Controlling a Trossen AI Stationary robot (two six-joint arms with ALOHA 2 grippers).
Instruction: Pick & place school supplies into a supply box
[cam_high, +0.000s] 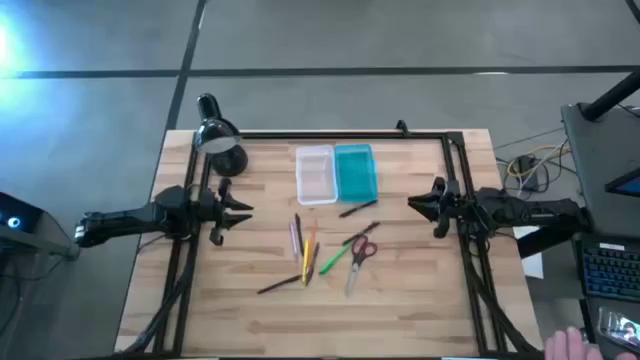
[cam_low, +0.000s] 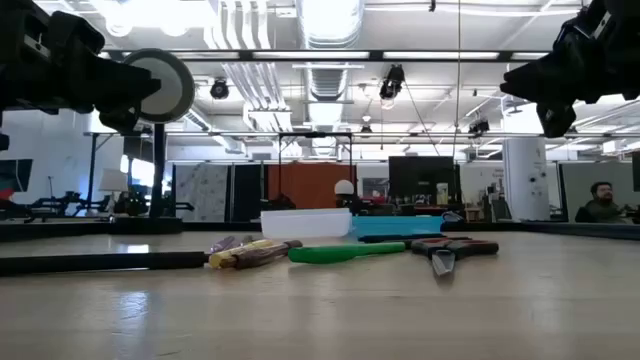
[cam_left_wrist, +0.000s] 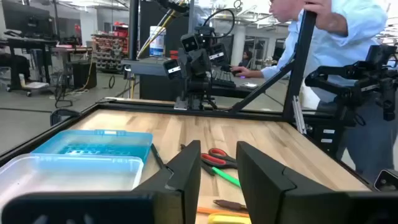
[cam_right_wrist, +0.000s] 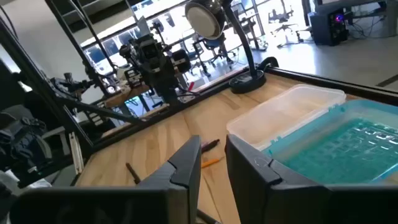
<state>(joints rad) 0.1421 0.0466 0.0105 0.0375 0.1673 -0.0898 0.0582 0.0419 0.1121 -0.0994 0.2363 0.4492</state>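
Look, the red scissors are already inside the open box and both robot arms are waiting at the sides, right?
Not quite. In the high view the red scissors lie on the table, apart from the open box. The left gripper and right gripper do wait at the sides.

I see black desk lamp (cam_high: 222, 140) at worktop's far left corner, round base on wood, head tipped over edge. Light wooden worktop (cam_high: 400, 300) inside black frame rail (cam_high: 330, 134). Person in light blue shirt (cam_left_wrist: 336, 43) off near right corner. Laptop keyboard (cam_high: 610, 270) off right side.
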